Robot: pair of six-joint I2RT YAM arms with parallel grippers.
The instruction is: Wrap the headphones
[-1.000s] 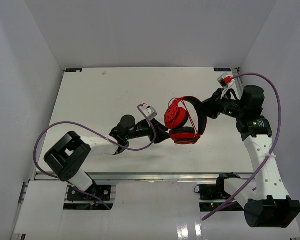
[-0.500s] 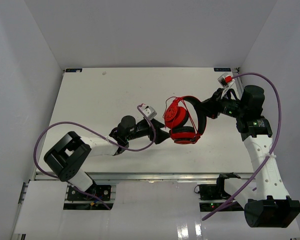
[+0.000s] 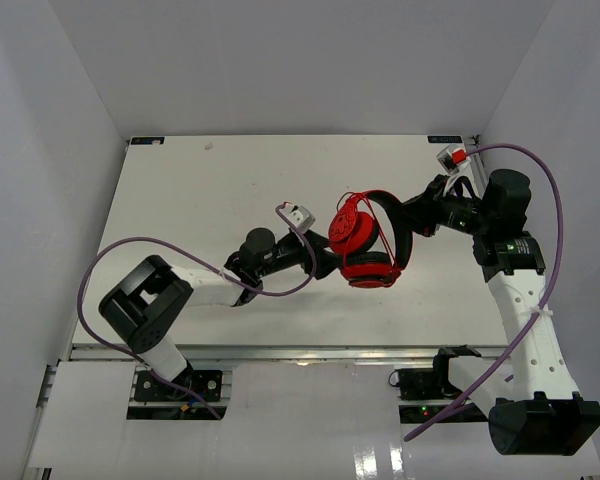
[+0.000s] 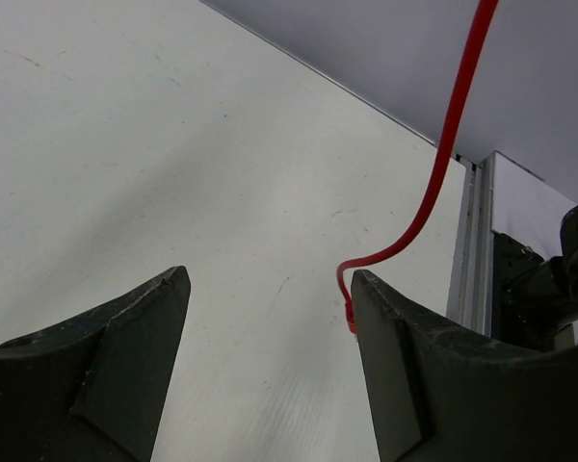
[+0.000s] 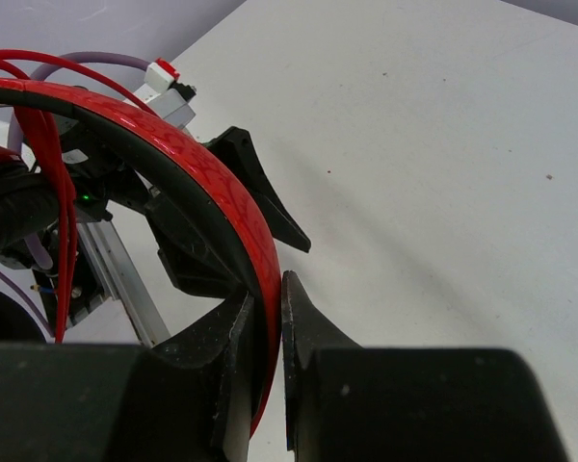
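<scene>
Headphones point(image 3: 365, 245) sit near the middle of the table point(image 3: 180, 200), slightly toward 3 o'clock, with the headband point(image 5: 202, 192) pinched in the right gripper point(image 5: 268, 298). Left gripper point(image 4: 270, 289) is spread wide and empty; the cable point(image 4: 433, 173) hangs at its 1 o'clock. If the fingers close beside the cable, I think the wound turns may loosen.

Top camera looks down on the table point(image 3: 200, 190); close wrist cameras share it and the headphones point(image 3: 352, 232).

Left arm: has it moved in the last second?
Yes. The left arm has shifted rightward, away from the table's left edge, toward the headphones.
</scene>
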